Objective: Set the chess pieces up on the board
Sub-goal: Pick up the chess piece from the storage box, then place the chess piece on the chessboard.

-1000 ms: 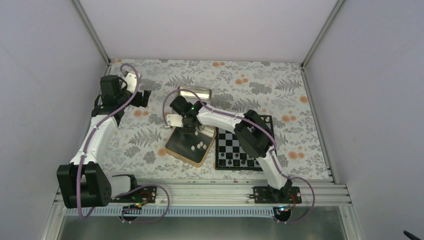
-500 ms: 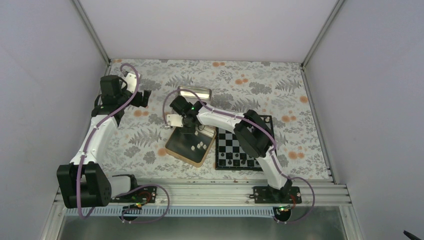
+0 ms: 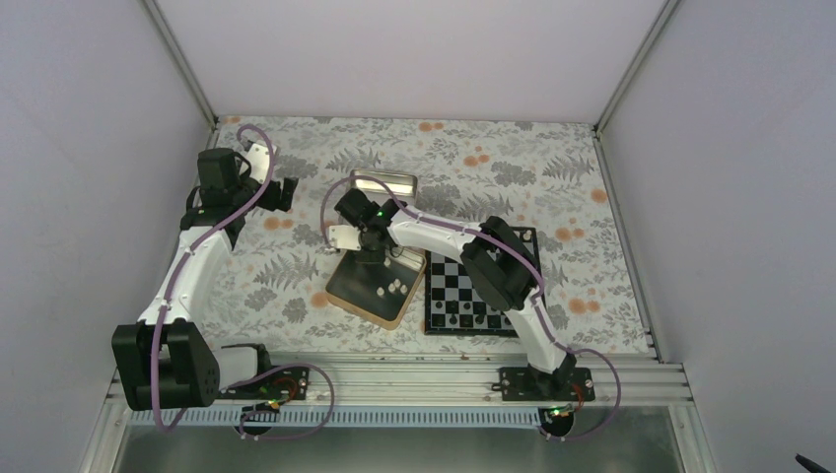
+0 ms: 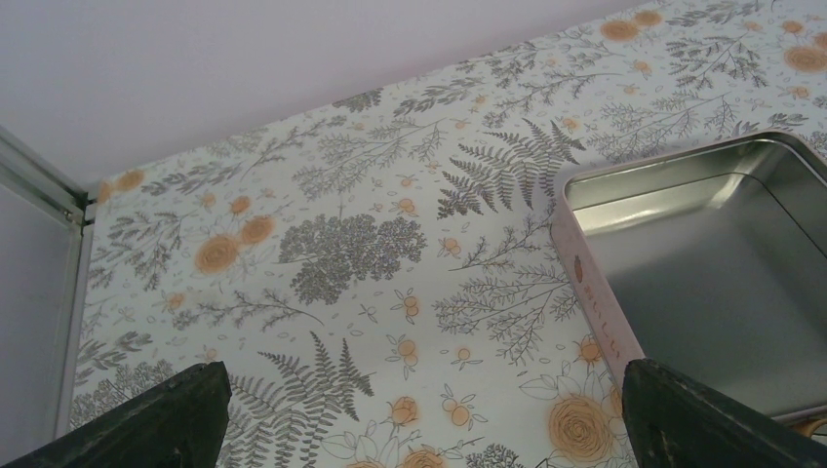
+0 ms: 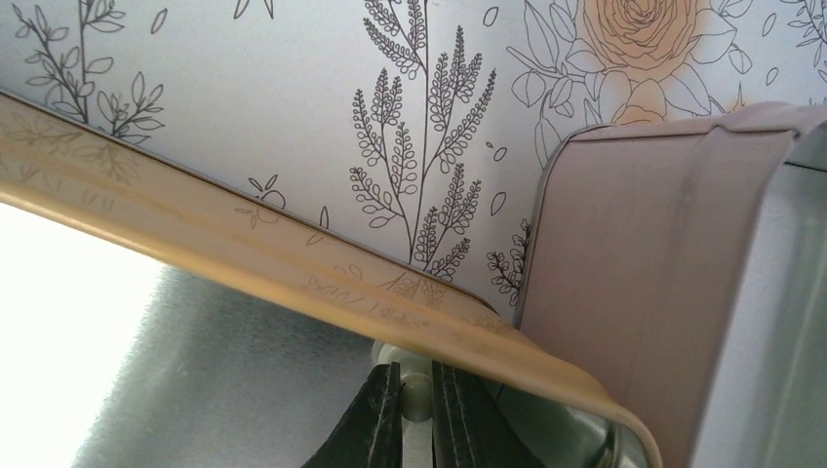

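Left gripper [image 3: 286, 193]: upper left of the overhead view, parked over the floral cloth [image 4: 341, 244]. In its own camera the fingers stand wide apart with nothing between them. I see little risk here so long as I leave it idle.

Cream-sided tin [image 3: 342, 299]: centre of the overhead view, set at an angle. Its wall runs right across the right wrist view, close above the fingers. If I lift out at a slant, I expect a finger to catch that wall and shove or tip the tin.

Right gripper [image 5: 415, 380]: down inside that tin, fingers pinched nearly together on a small cream piece [image 5: 416, 398]. The hold looks to be on very little material. A quick lift or swing could let the piece twist out and drop.

Pink-sided tin [image 5: 644, 283]: just beside the cream-sided one, corner to corner. A sideways exit could knock it.

Loose cream pieces [image 3: 395, 288]: a small cluster in the right part of the cream-sided tin. If I jolt the tin they will scatter.

Board [image 3: 471, 333]: right of centre, just beside the tin and partly under the right arm [image 3: 498, 266]. Dark pieces [image 3: 461, 317] stand on its near rows. The squares are small, so a placement that drifts could topple a neighbour or leave the piece straddling a line.
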